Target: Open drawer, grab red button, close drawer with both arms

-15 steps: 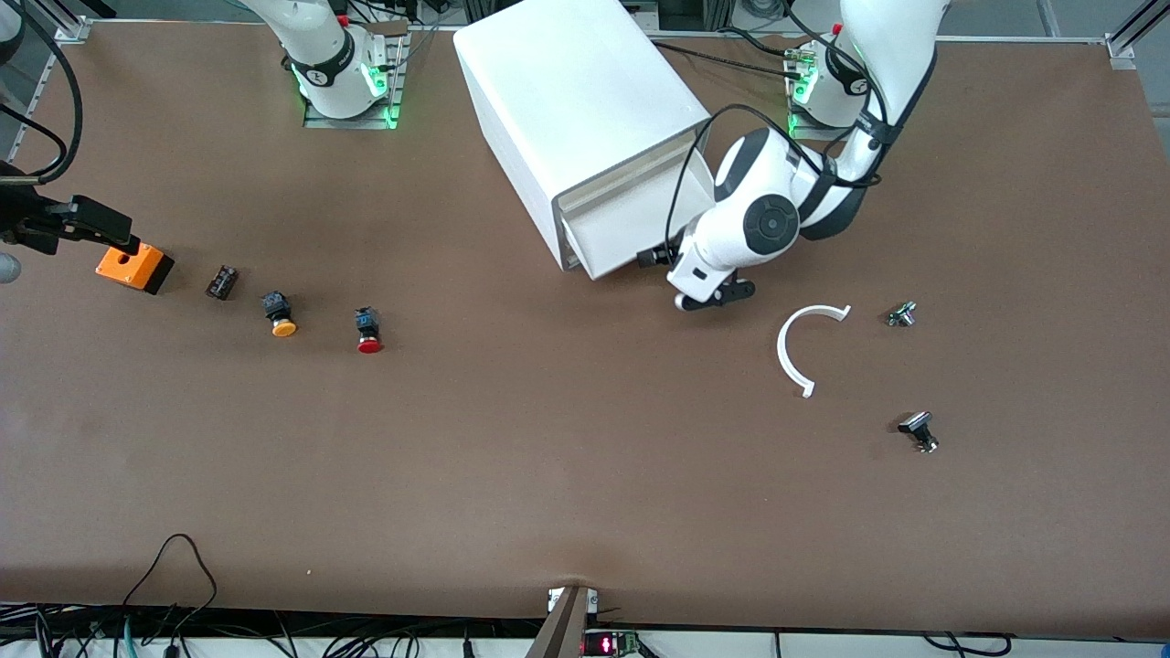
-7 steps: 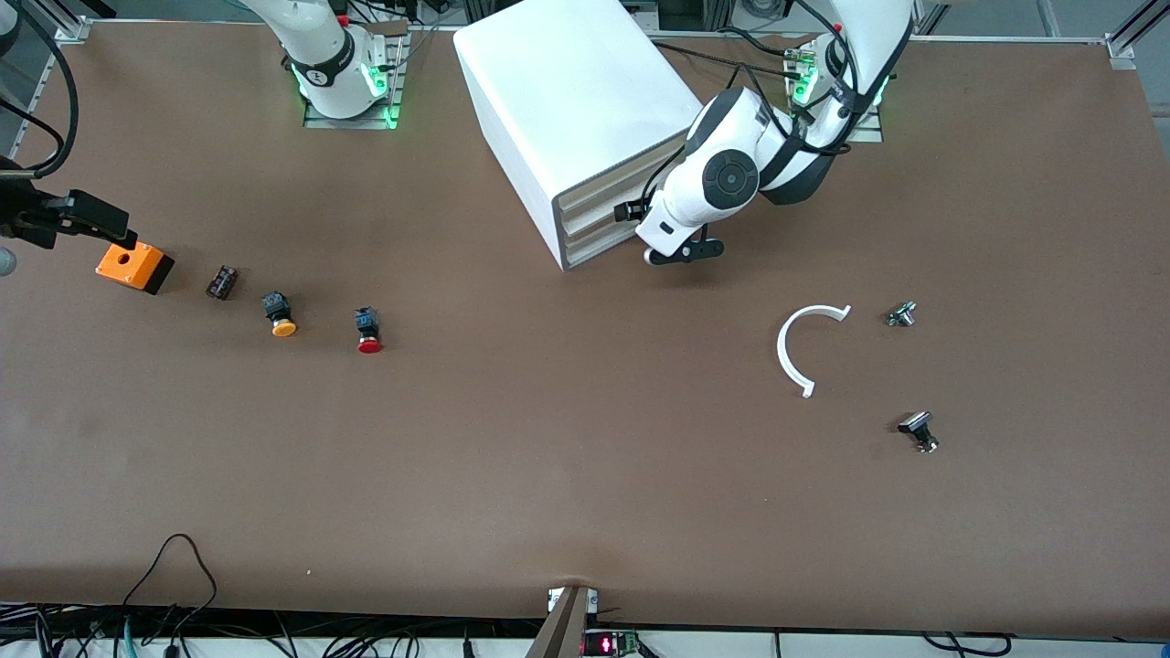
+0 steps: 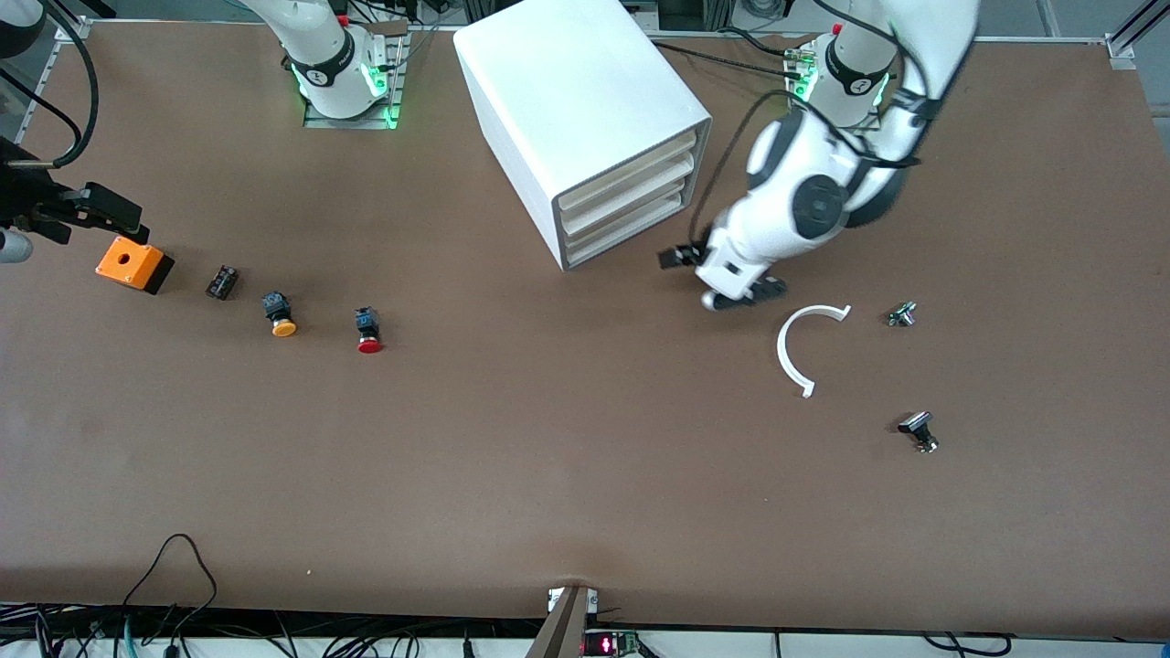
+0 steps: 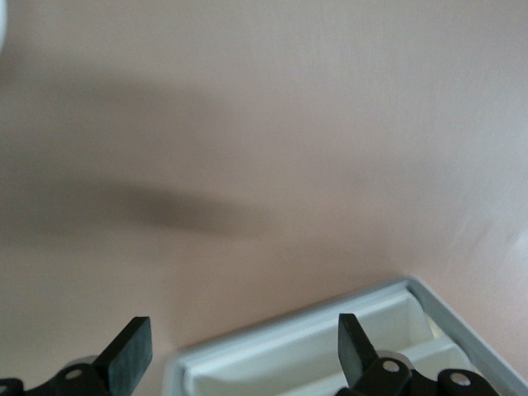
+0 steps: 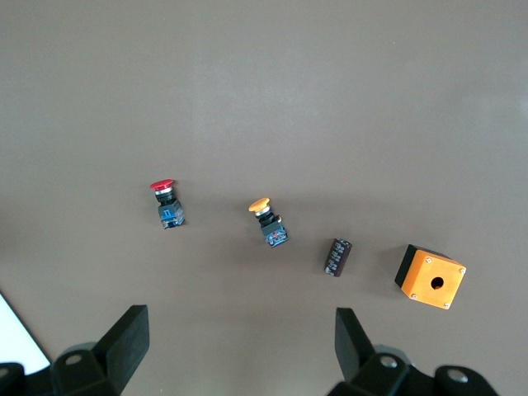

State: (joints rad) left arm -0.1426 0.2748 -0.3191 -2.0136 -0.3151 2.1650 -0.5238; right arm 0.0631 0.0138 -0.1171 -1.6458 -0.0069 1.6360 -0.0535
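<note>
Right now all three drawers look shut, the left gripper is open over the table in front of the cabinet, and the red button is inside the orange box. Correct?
Not quite. The red button is not in the orange box; the front view shows it lying on the bare table, apart from the box. The drawers do look shut, and the left gripper is open over the table in front of the cabinet.
</note>
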